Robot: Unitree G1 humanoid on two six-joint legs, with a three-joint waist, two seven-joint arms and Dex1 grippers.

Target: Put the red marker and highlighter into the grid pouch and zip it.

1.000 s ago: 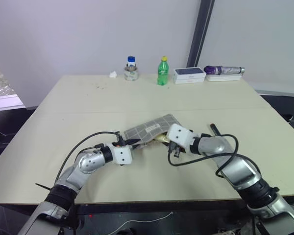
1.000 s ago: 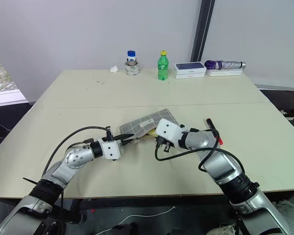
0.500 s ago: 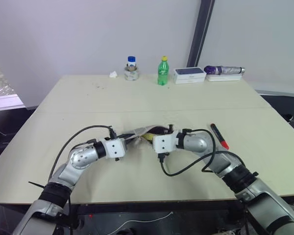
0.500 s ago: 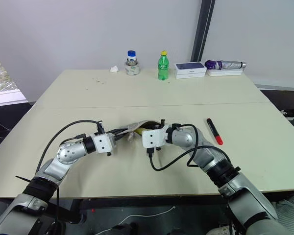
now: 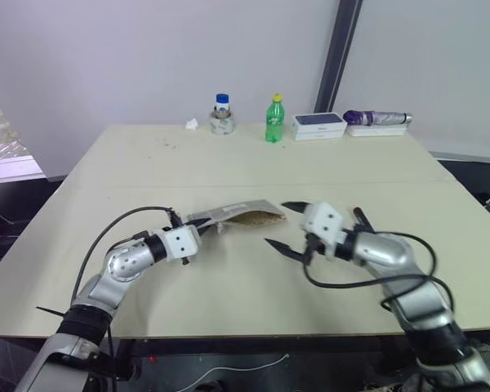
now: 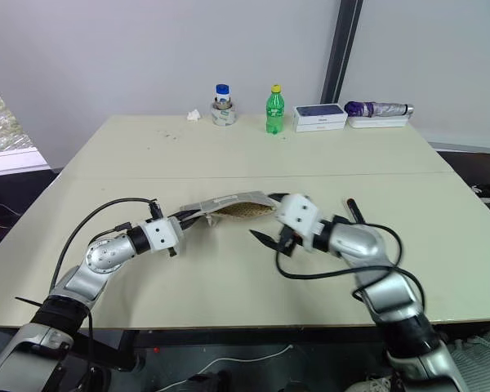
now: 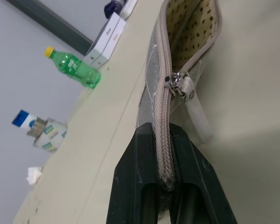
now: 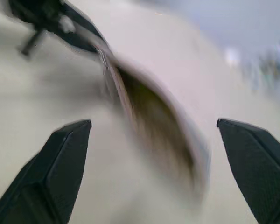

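The grid pouch point(image 5: 238, 216) hangs just above the table, its mouth gaping and its dotted yellow lining point(image 7: 196, 28) showing. My left gripper point(image 7: 163, 182) is shut on the pouch's zipper end, just below the zipper pull point(image 7: 175, 84). My right gripper point(image 5: 275, 223) is open wide just right of the pouch mouth, with nothing between its fingers point(image 8: 60, 163). The red marker point(image 6: 350, 207) lies on the table behind my right wrist, with just its black end showing. The highlighter is hidden.
Along the table's far edge stand a blue-capped jar point(image 5: 221, 114), a green bottle point(image 5: 273, 119), a white box point(image 5: 318, 124) and a purple umbrella point(image 5: 376, 118). A crumpled tissue point(image 5: 191, 124) lies beside the jar.
My right gripper has opened wide and drawn back to the right, out of the pouch mouth. The yellow seen at the mouth earlier no longer shows. The left gripper has shifted the pouch slightly left.
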